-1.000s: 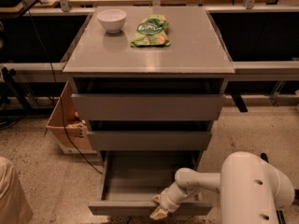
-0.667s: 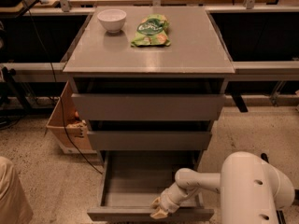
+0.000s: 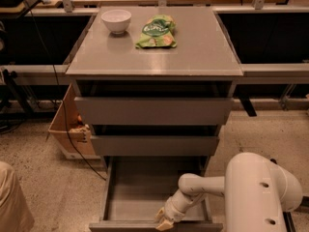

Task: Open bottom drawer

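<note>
The grey cabinet point(image 3: 154, 57) has three drawers. The bottom drawer point(image 3: 140, 192) is pulled far out, and its flat grey inside is bare. Its front edge point(image 3: 120, 225) lies at the frame's lower border. The middle drawer front point(image 3: 154, 145) and the top drawer front point(image 3: 154, 111) stand slightly out. My gripper point(image 3: 164, 221) sits at the bottom drawer's front edge, right of centre, on the end of my white arm point(image 3: 203, 187). The arm reaches in from the lower right.
A white bowl point(image 3: 116, 20) and a green snack bag point(image 3: 157, 32) lie on the cabinet top. A cardboard box point(image 3: 70, 129) stands on the floor to the cabinet's left, with a black cable beside it. Benches run behind. A tan object point(image 3: 12, 202) is at the lower left.
The bottom drawer has slid a little further out toward the camera, and my gripper has moved with its front edge, down in the frame.
</note>
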Controlling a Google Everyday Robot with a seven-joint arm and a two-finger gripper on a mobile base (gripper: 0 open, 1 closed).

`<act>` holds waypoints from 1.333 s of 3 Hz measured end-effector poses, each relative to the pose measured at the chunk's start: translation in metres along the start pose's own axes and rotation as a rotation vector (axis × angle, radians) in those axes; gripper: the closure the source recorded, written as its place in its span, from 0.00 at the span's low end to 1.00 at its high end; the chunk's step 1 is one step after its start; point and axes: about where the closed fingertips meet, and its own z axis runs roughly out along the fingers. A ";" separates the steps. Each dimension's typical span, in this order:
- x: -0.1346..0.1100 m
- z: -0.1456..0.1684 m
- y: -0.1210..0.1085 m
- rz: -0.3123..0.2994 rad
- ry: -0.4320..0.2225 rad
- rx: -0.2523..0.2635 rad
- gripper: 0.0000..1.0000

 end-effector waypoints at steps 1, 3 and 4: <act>-0.001 -0.006 0.016 -0.001 0.030 -0.030 1.00; 0.004 -0.008 0.058 0.025 0.077 -0.119 1.00; 0.006 -0.026 0.059 0.032 0.066 -0.058 1.00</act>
